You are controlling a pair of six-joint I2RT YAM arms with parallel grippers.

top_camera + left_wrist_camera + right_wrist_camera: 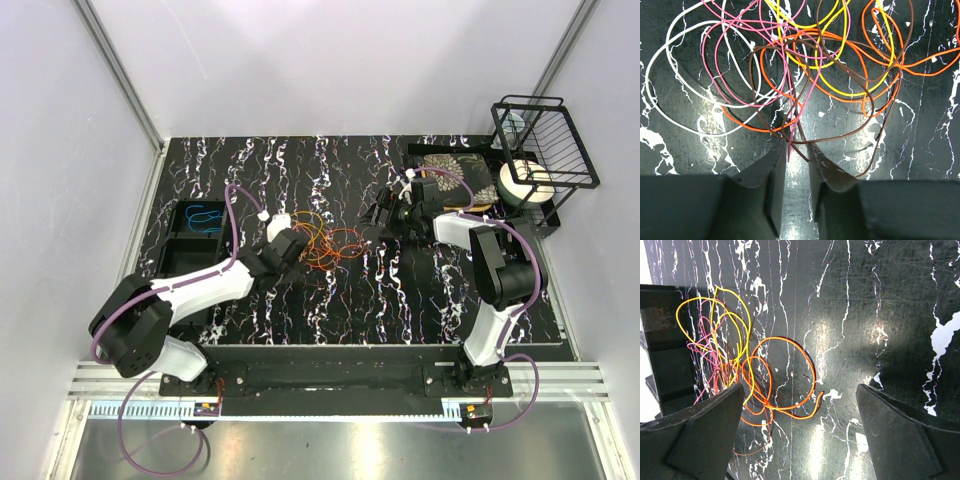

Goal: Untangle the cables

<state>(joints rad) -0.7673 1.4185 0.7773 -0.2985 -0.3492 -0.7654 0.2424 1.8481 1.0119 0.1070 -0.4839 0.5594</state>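
Note:
The cables [328, 246] lie tangled in the middle of the black marbled table. In the left wrist view I see white [670, 107], pink [740, 30], yellow [840, 60], orange [920, 67] and brown [860, 127] loops. My left gripper [796, 147] is low at the tangle's near edge [298, 246]. Its jaws stand a narrow gap apart, with a pink cable end and a brown strand between the tips. My right gripper [800, 386] is wide open and empty at the tangle's right side [378, 218], above an orange loop [812, 375].
A black tray [165, 245] at the left holds a blue cable [205, 215]. At the back right stand a black wire rack [545, 140], a white roll [525, 185] and a patterned flat box [455, 175]. White walls close in three sides.

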